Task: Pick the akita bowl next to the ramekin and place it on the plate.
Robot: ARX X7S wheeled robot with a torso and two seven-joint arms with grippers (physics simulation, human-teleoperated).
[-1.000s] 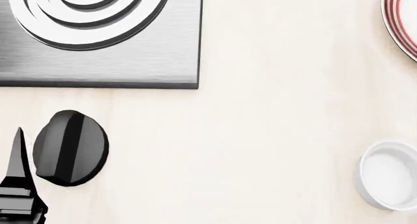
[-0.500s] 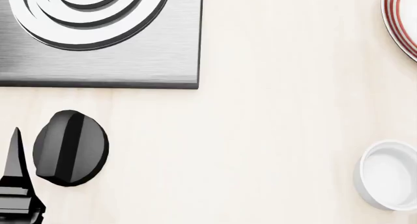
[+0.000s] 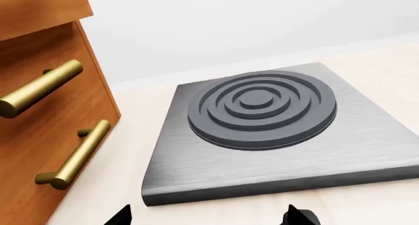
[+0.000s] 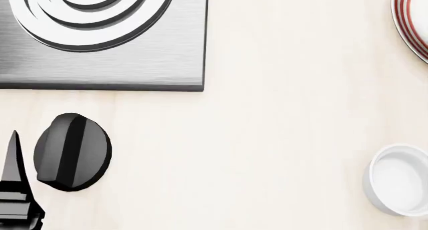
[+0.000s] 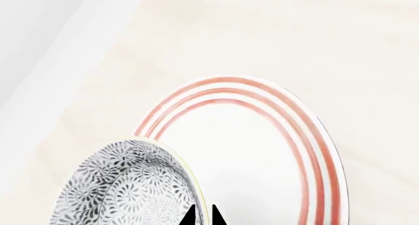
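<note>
In the right wrist view the akita bowl (image 5: 124,190), white with a dense grey-black floral pattern, hangs over the near edge of the plate (image 5: 307,151), a wide white plate with red rings. My right gripper (image 5: 203,216) is shut on the bowl's rim, one fingertip inside and one outside. The head view catches only the plate's rim (image 4: 409,24) at the top right and the plain white ramekin (image 4: 400,180) at the lower right. Neither the bowl nor the right gripper shows there. My left gripper (image 3: 209,217) is open over bare counter, holding nothing.
A brushed-metal hob with a ringed burner (image 4: 100,39) fills the head view's upper left, with a black knob (image 4: 72,152) below it. A left finger (image 4: 15,180) stands beside the knob. A wooden cabinet with brass handles (image 3: 46,112) stands beside the hob.
The left gripper's finger has shifted slightly to the left in the head view. A dark bit over the plate at the top right corner has also gone from view.
</note>
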